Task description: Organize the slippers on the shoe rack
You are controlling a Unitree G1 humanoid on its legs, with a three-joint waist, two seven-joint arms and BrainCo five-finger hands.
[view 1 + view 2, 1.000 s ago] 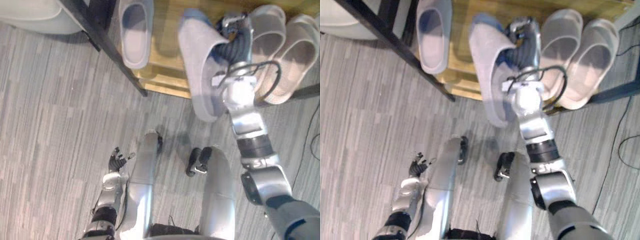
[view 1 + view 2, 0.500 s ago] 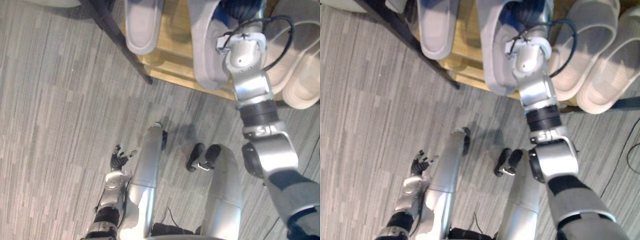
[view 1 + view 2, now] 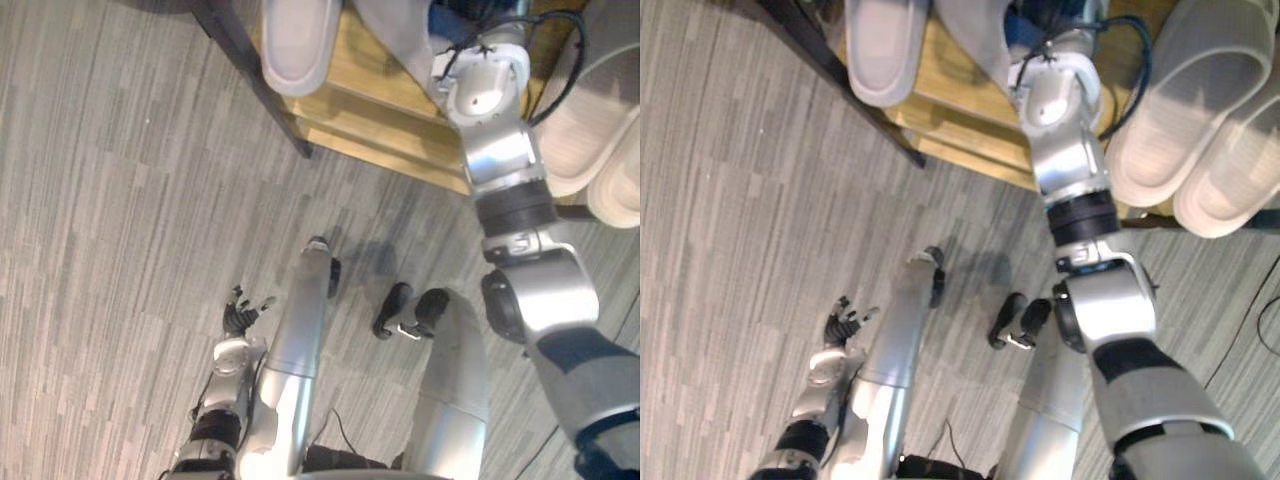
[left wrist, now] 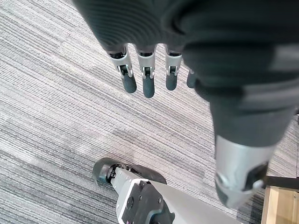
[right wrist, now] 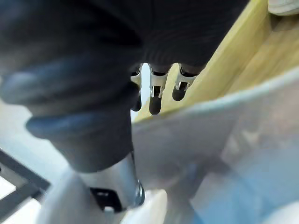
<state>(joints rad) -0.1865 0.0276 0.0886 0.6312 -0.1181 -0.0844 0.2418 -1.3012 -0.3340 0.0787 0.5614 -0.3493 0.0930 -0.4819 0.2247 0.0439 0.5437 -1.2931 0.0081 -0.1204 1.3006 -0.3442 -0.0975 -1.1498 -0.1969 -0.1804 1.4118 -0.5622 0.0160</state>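
Grey slipper (image 3: 400, 35) lies well apart from the left hand (image 3: 240, 318), which hangs nearest, low on the left over the striped carpet (image 3: 120, 200). This hand's fingers (image 4: 147, 79) are straight, slightly spread and hold nothing. Farther off stands the shoe rack (image 3: 380, 105), a wooden shelf in a dark frame. A pale slipper (image 3: 300, 40) rests at its left and a pair of beige slippers (image 3: 1185, 100) at its right. Between these, the right hand (image 5: 155, 95) reaches over the shelf and opens its thumb and fingers to let go of the grey slipper. Whether the sole touches the shelf cannot be told.
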